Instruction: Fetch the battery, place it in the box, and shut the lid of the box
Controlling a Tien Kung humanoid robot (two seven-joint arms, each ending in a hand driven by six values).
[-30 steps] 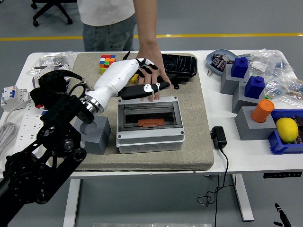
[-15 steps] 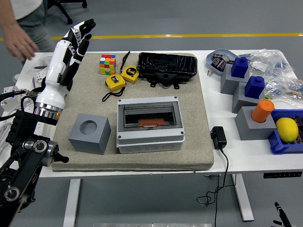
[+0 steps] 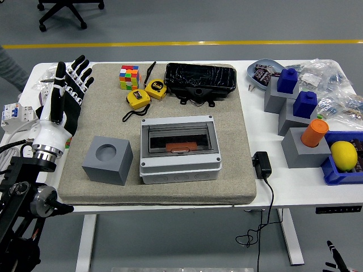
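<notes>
Left hand (image 3: pixel 65 93), white-backed with black fingers, stands upright at the left edge of the frame over the border of the beige mat (image 3: pixel 238 141), its five fingers spread and holding nothing; only the right hand's fingertips are in view, at the lower right corner. Nearest the lower edge, at centre, sits the grey plastic box (image 3: pixel 180 148), rectangular with rounded corners, its smoky transparent lid (image 3: pixel 179 137) lying flat over the opening, so the lid appears already down. Through the lid, at the lower middle of the compartment, shows a small orange piece (image 3: pixel 180 148), probably the battery, though its form is too indistinct to confirm. Such an item is judged light, rigid and smooth, best pinched across its short sides; the lid, a thin stiff panel, would be taken at its free front edge. Left of the box rests a grey cube (image 3: pixel 108 160) with a round recess. Farther up lie two yellow tape measures (image 3: pixel 146 93), a multicoloured puzzle cube (image 3: pixel 129 76) and a glossy black tray (image 3: pixel 200 80). At the right, a black adapter (image 3: pixel 261 164), grey blocks and a lemon (image 3: pixel 343 154) stand apart.
</notes>
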